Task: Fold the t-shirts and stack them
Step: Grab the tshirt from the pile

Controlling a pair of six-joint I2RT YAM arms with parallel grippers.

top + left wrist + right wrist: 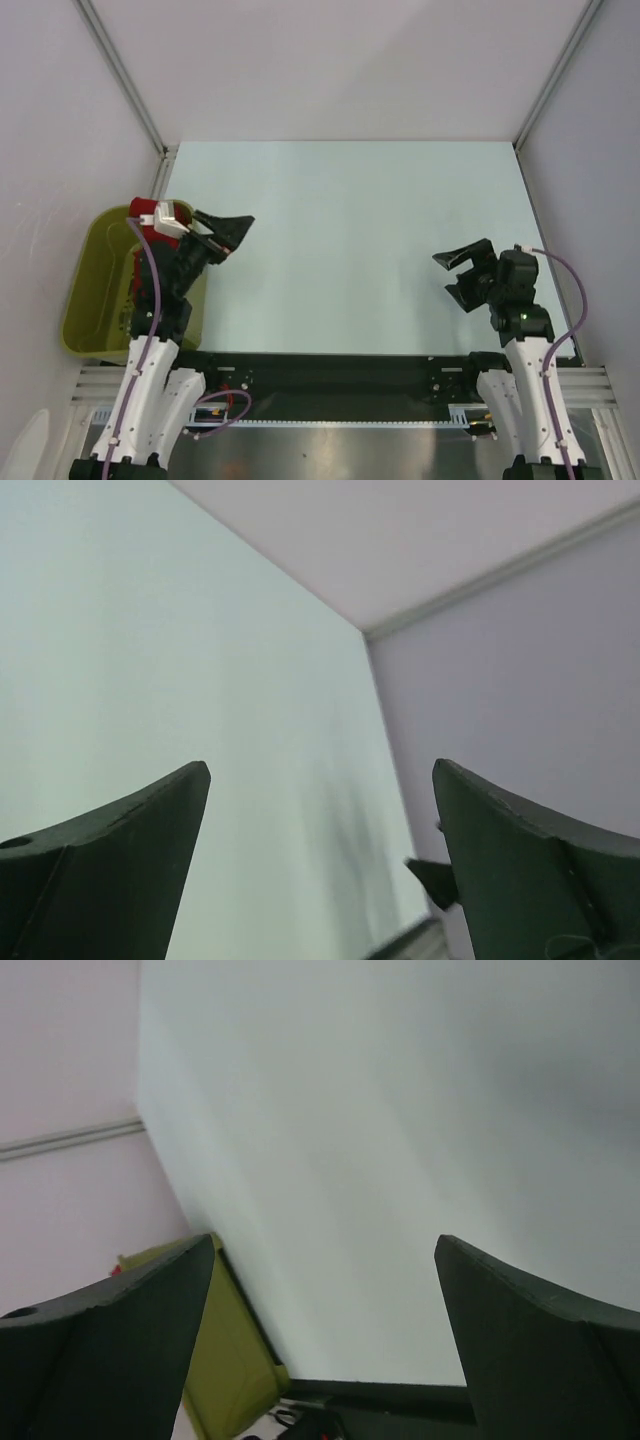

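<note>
A red t-shirt (143, 208) lies bunched in the yellow-green bin (90, 300) at the table's left edge, partly hidden behind my left arm. No t-shirt lies on the pale table (350, 200). My left gripper (232, 238) is open and empty, hovering over the table just right of the bin; its wrist view (321, 765) shows mostly bare table between the fingers. My right gripper (443, 275) is open and empty above the table's right side, and the right wrist view (325, 1240) shows bare table between its fingers.
The bin also shows in the right wrist view (225, 1360), beside the table's near left corner. White walls with metal corner posts (125, 75) enclose the table. A black rail (330, 365) runs along the near edge between the arm bases.
</note>
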